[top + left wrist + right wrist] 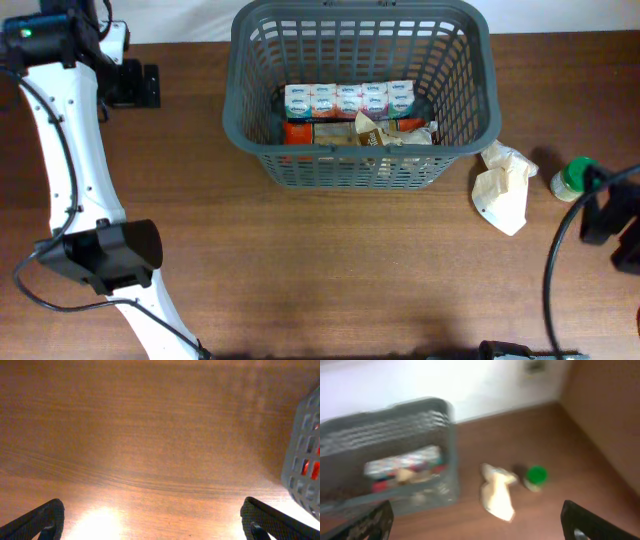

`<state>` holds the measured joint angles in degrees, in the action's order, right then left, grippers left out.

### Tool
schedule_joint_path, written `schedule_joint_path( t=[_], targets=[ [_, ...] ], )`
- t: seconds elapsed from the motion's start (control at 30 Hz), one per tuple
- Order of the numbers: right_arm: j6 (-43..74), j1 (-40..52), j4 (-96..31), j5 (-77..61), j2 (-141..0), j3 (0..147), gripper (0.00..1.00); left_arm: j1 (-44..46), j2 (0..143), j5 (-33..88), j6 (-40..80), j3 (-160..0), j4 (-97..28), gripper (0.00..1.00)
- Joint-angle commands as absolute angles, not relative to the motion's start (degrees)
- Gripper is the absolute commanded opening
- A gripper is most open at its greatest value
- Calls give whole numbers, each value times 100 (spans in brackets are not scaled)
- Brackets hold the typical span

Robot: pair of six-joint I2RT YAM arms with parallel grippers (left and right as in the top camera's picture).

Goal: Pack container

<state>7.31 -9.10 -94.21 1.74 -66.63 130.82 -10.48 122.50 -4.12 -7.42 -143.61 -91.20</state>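
Observation:
The container, a dark grey lattice basket [360, 160], stands at the back middle of the table. It holds a row of small white cartons [348, 98], a red pack and brown wrappers. It also shows in the right wrist view [385, 430] and at the edge of the left wrist view [305, 455]. My left gripper [135, 85] is open and empty over bare table [155, 525], left of the basket. My right gripper [610, 215] is open and empty [480, 525], at the right edge, near a cream crumpled bag [505, 185] and a green-lidded jar [572, 178].
The cream bag [497, 492] lies on the table just right of the basket. The green-lidded jar [536, 476] stands right of the bag. A white wall runs behind the table's far edge [470, 390]. The left arm's white links [70, 160] cross the table's left side.

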Motion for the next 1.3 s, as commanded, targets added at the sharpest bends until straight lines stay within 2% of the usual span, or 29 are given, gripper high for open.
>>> schedule_joint_path(
  t=[0.0,0.17,0.33,0.53,0.87,1.1,1.27],
  targets=[
    [1481,-904,-9688,1951,-7269,13067,99,-1081,12278,-434,-672,-14221,-9094,99],
    [2338,-908,-9706,3089,-8158,13052,99,-1083,12278,-434,-672,-14221,-9094,99],
    [2606,-1024,-9480,3234,-9148,13052,99,-1081,12278,-434,-672,-14221,-9094,99],
    [2596,-1951,-9109,1844,-10267,13052,99,-1081,12278,-434,-670,-14221,-9094,99],
    [1293,-3334,-8709,242,-11041,13050,99,-1081,12278,-434,-670,-14221,-9094,99],
    [1205,-3557,-8639,-425,-11775,13039,99,-1081,12278,-434,-670,-14221,-9096,99],
    [1120,-3380,-8453,-235,-12505,13039,99,-1081,12278,-434,-670,-14221,-9096,99]
  ],
)
